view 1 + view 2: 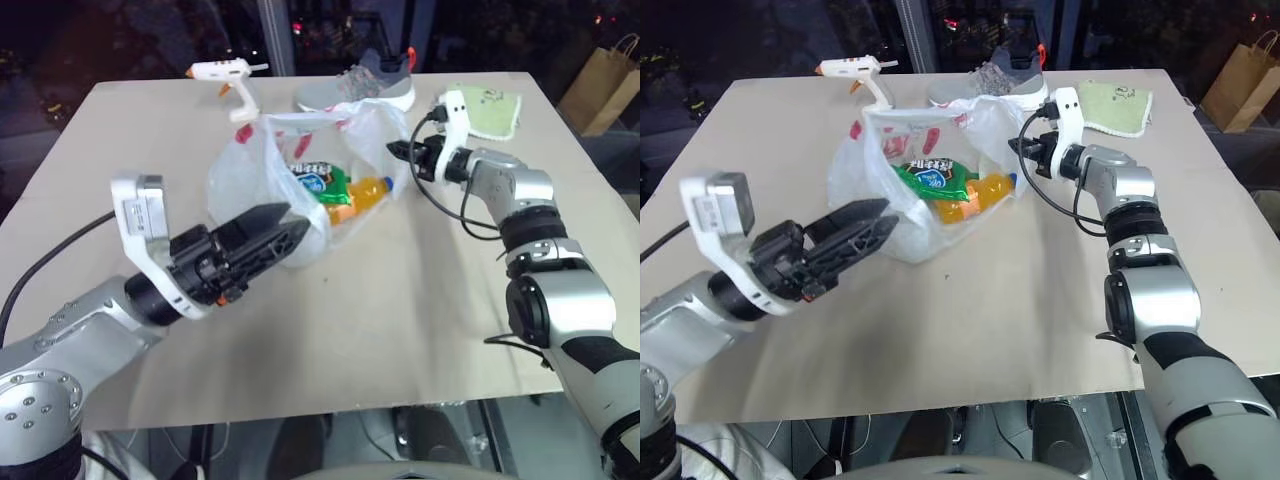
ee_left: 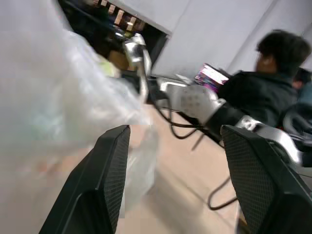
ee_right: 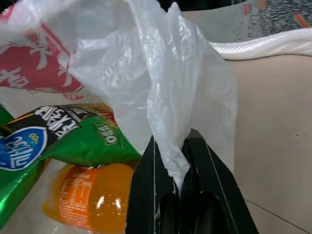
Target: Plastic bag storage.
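Nearest the camera, the left gripper [image 1: 285,228] hangs over the near-left part of the table [image 1: 400,330], its two black fingers [image 2: 105,180] spread apart with nothing between them. Its tips point toward the bag [image 1: 250,175] and lie just beside the bag's near side; whether they touch it cannot be told.

Farther back, the bag stands near the middle of the table, toward the far side, its mouth open upward and its red print showing on the far-left wall. Inside it lie a green packet [image 1: 930,180] and, just right of that, an orange bottle [image 1: 975,198] on its side.

At the bag's right rim, the right gripper [image 3: 178,168] is closed on a fold of the plastic; the wrist view shows the thin film pinched between the two fingers, drawn up from the rim.

Beyond the bag, a glue gun [image 1: 228,78] lies at the far left of the table, a grey shoe [image 1: 360,88] at the far middle, and a green cloth [image 1: 490,110] at the far right. A paper bag [image 1: 605,85] stands off the table's far-right corner.

A person [image 2: 265,90] in dark clothing shows in the left wrist view, beyond the right arm.
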`<state>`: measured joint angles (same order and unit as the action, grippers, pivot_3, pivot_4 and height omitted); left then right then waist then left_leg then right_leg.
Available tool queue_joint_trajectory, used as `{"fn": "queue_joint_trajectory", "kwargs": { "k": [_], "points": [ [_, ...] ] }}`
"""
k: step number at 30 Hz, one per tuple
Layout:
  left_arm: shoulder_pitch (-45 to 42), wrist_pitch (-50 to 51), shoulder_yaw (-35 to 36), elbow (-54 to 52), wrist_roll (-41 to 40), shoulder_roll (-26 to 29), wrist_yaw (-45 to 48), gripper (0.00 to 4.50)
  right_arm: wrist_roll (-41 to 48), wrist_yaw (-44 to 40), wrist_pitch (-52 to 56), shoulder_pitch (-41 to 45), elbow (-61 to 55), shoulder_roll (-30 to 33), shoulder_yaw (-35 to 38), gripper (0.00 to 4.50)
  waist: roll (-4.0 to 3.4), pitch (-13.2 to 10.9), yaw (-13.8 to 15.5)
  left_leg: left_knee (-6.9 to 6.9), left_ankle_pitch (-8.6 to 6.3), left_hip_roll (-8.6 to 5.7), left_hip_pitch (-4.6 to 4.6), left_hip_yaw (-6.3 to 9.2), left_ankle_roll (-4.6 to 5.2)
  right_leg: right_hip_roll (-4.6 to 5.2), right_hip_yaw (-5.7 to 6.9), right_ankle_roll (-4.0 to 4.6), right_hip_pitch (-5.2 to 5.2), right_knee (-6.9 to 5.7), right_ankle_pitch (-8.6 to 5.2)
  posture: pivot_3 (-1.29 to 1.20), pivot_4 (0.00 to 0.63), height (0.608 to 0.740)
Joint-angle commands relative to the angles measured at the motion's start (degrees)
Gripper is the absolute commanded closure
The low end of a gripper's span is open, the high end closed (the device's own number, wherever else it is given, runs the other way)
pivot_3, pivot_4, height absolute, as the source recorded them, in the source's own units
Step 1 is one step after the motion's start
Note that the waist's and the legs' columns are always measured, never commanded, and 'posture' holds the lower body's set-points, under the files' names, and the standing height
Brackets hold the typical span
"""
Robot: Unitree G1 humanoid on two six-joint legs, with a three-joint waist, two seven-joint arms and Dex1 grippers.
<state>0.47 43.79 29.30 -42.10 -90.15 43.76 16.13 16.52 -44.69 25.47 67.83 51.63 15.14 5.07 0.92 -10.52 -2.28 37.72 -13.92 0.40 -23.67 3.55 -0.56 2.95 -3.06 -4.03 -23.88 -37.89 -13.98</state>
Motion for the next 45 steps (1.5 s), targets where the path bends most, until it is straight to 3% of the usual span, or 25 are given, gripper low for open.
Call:
{"fn": "queue_joint_trajectory", "kwargs": {
  "k": [1, 8, 12, 18, 31, 32, 33, 38, 42, 45],
  "points": [
    [2.40, -2.57, 1.64, -2.84, -0.46, 0.25, 0.57, 1.47, 0.33, -0.67, -0.43, 0.95, -2.06, -0.05, 0.61, 4.50, 0.00, 0.00, -0.03, 0.00, 0.00, 0.00, 0.00, -0.01, 0.00, 0.00, -0.01, 0.01, 0.01, 0.00, 0.01, 0.00, 0.150, 0.740],
    [2.89, -4.89, -2.94, -1.11, 0.75, -1.74, -2.51, 1.47, -0.09, -0.95, -0.31, 0.49, -2.56, -0.54, 0.07, 4.50, -0.01, 0.00, -0.10, -0.04, 0.00, 0.00, 0.00, -0.03, 0.00, 0.00, -0.02, 0.02, 0.00, 0.05, 0.00, 0.00, 0.150, 0.740],
    [-4.19, -6.22, -8.87, 3.44, 4.92, -4.77, -6.77, 1.47, -0.12, -0.90, -0.11, 0.33, -3.01, -0.70, 0.13, 4.50, -0.01, 0.00, 0.08, -0.04, 0.00, -0.01, 0.00, 0.00, 0.00, 0.00, 0.00, 0.02, 0.01, 0.04, 0.01, 0.00, 0.150, 0.740],
    [-13.82, -5.30, -16.34, 9.65, 11.79, -7.77, -6.04, 1.47, -0.19, -0.63, 0.46, -0.53, -4.55, -1.12, 0.01, 4.50, -0.01, 0.01, -0.13, -0.03, 0.01, -0.02, 0.00, -0.02, -0.01, -0.01, -0.01, 0.02, 0.02, 0.03, 0.01, 0.00, 0.150, 0.740],
    [-18.51, -3.61, -19.07, 11.90, 15.50, -10.54, -2.21, 1.47, 0.07, 0.12, 2.66, -3.12, -9.32, -1.67, -0.10, 4.50, -0.01, 0.01, -0.13, -0.06, 0.01, 0.00, -0.02, -0.03, -0.02, -0.03, -0.04, 0.02, -0.03, 0.04, 0.01, 0.00, 0.150, 0.740],
    [-18.52, -3.57, -18.75, 11.66, 15.42, -10.58, -2.00, 1.97, 0.10, 0.18, 2.77, -3.17, -9.40, -1.69, -0.03, 4.50, -0.01, 0.01, -0.13, -0.06, 0.02, 0.01, -0.02, -0.03, -0.02, -0.03, -0.04, 0.02, -0.03, 0.03, 0.01, 0.00, 0.150, 0.740],
    [-18.38, -3.45, -18.03, 11.22, 14.11, -10.57, -1.98, 2.13, 0.09, 0.27, 2.84, -3.26, -9.55, -1.73, 0.01, 4.50, -0.01, 0.01, -0.15, -0.06, 0.01, 0.01, -0.02, -0.03, -0.02, -0.03, -0.04, 0.02, -0.03, 0.03, 0.01, 0.00, 0.150, 0.740],
    [-18.29, -2.36, -15.76, 9.12, 9.95, -8.55, -1.63, 4.34, 0.12, 0.67, 2.73, -3.23, -9.37, -1.65, 0.34, 4.50, -0.01, 0.01, -0.15, -0.06, 0.01, 0.01, -0.02, -0.02, -0.02, -0.02, -0.04, 0.02, -0.03, 0.04, 0.01, 0.00, 0.150, 0.740],
    [-22.08, -1.75, -11.15, 9.56, 1.35, -3.72, -0.61, 4.47, 0.43, 1.61, 2.60, -2.83, -8.87, -0.89, 1.37, 4.50, -0.01, 0.01, -0.15, -0.06, 0.01, 0.01, -0.02, 0.00, -0.02, -0.02, -0.02, 0.02, -0.04, 0.03, 0.01, 0.00, 0.150, 0.740],
    [-23.94, -1.67, -8.92, 12.10, 0.29, -1.08, -0.55, 4.47, 1.01, 1.29, 3.18, -2.75, -9.75, 0.54, 2.13, 4.50, -0.01, 0.01, -0.15, -0.06, 0.01, 0.00, -0.01, -0.01, -0.02, -0.02, -0.02, 0.02, -0.02, 0.04, 0.01, 0.00, 0.150, 0.740]
  ]
}}
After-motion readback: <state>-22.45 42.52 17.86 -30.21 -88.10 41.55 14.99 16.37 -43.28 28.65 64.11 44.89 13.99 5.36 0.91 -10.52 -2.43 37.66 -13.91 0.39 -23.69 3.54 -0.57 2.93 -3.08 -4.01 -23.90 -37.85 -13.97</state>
